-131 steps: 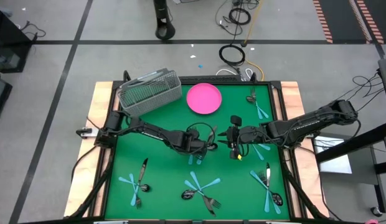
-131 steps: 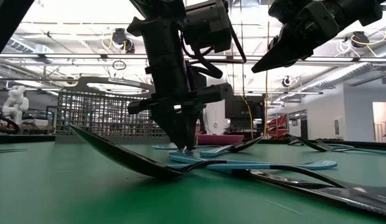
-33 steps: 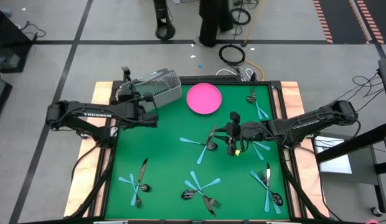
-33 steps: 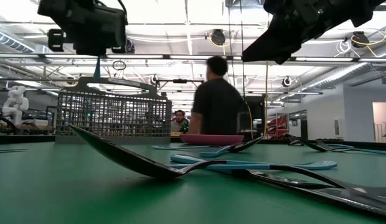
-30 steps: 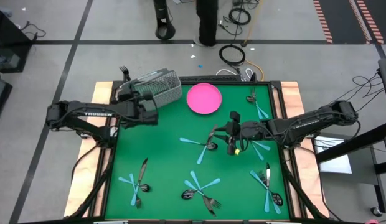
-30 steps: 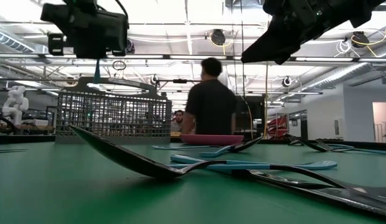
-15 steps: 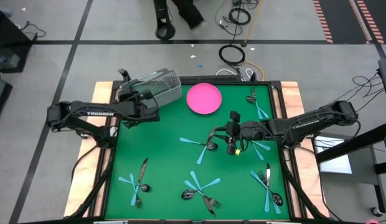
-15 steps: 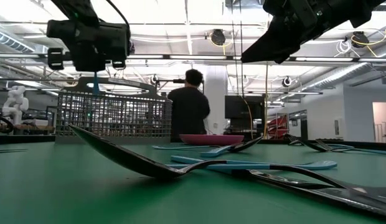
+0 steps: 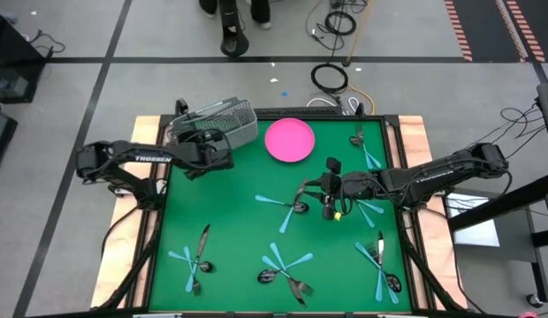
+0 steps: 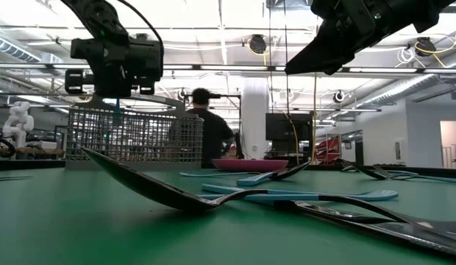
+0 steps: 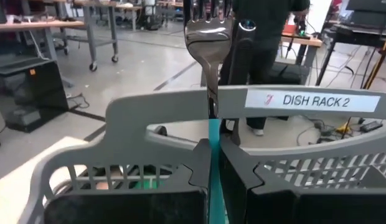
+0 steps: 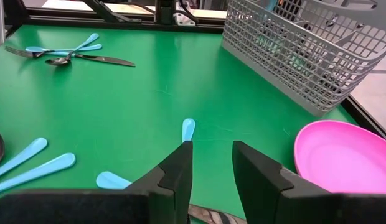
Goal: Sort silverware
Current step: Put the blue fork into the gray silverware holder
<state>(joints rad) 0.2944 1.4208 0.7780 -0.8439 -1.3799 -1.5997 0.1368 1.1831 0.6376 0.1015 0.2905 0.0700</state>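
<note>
Silverware lies scattered in small clusters (image 9: pixel 287 268) over the green worktop (image 9: pixel 239 230). One blue-handled fork (image 11: pixel 209 56) stands upright, pinched in the left claw (image 11: pixel 210 163) right at the grey wire basket (image 9: pixel 212 129) at the worktop's far left corner. The right claw (image 12: pixel 211 163) hovers over the middle with its fingers parted and nothing between them, near the pink plate (image 9: pixel 289 140).

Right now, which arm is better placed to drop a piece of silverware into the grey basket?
The left. Its tool is at the grey basket and shut on a blue-handled fork, held upright over it. The right tool hovers mid-table, open and holding nothing.
</note>
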